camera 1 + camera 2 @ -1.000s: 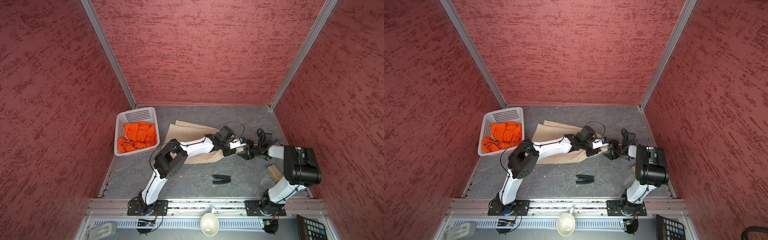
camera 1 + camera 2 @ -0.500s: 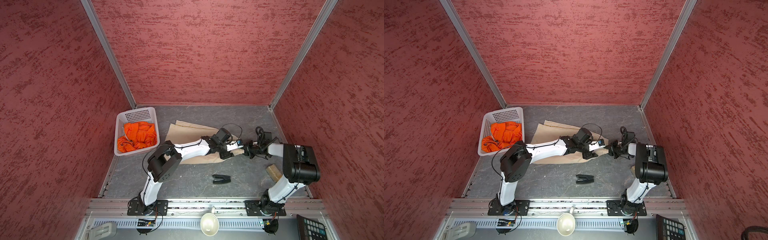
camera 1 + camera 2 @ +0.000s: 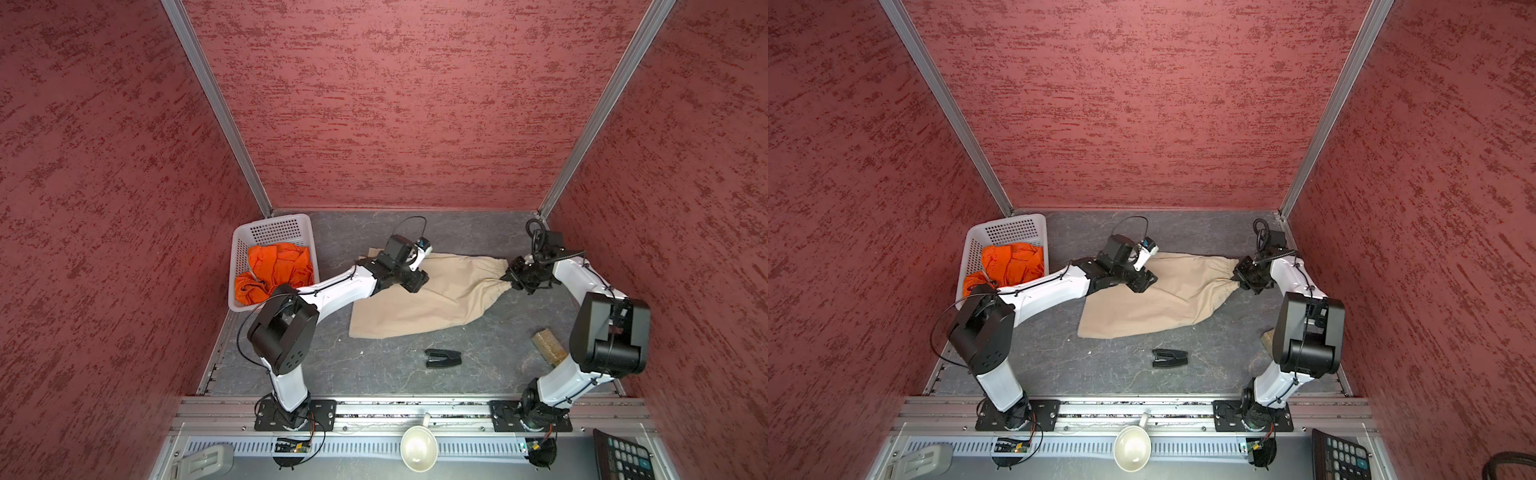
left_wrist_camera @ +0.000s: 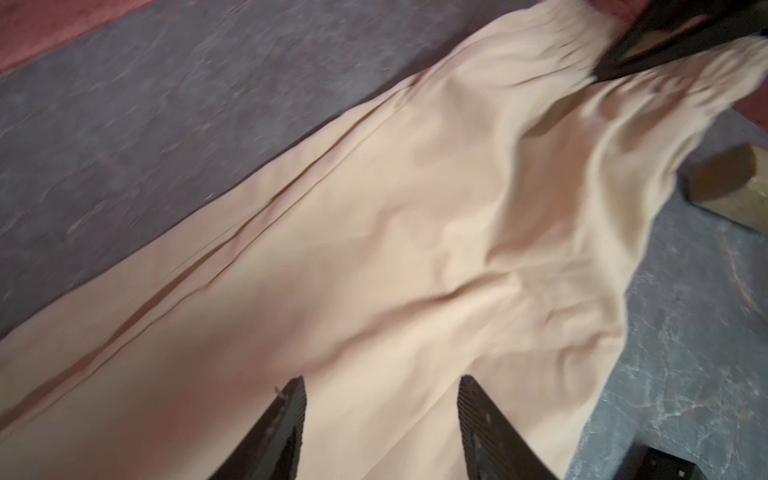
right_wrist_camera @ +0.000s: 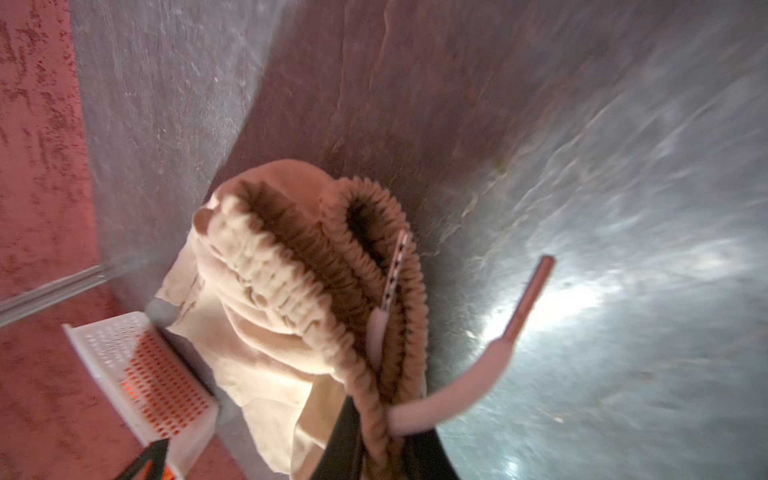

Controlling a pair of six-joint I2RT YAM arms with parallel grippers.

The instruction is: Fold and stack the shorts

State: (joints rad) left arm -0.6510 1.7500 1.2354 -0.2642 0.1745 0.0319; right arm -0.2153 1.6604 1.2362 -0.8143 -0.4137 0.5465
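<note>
The beige shorts [image 3: 436,297] [image 3: 1154,299] lie stretched out on the grey table, legs to the left, gathered waist to the right. My right gripper [image 3: 505,279] [image 3: 1236,281] [image 5: 386,449] is shut on the bunched elastic waistband [image 5: 316,291], and the white drawstring [image 5: 478,374] hangs out beside the jaws. My left gripper [image 3: 417,282] [image 3: 1145,286] [image 4: 382,399] hovers open just over the middle of the beige cloth [image 4: 415,208], with nothing between its fingers [image 4: 291,415]. The orange shorts [image 3: 276,270] [image 3: 1011,266] lie crumpled in the white basket [image 3: 272,224] [image 3: 1007,222].
A small black clip-like piece [image 3: 442,358] lies on the table in front of the shorts. A brown block [image 3: 548,347] [image 4: 731,183] sits near the right arm's elbow. A white cup [image 3: 419,448] and a calculator [image 3: 623,455] rest beyond the front rail. Red walls close in three sides.
The left gripper has opened and drawn back leftward. The right gripper has shut on the waistband and pulled it rightward, stretching the beige shorts out.
</note>
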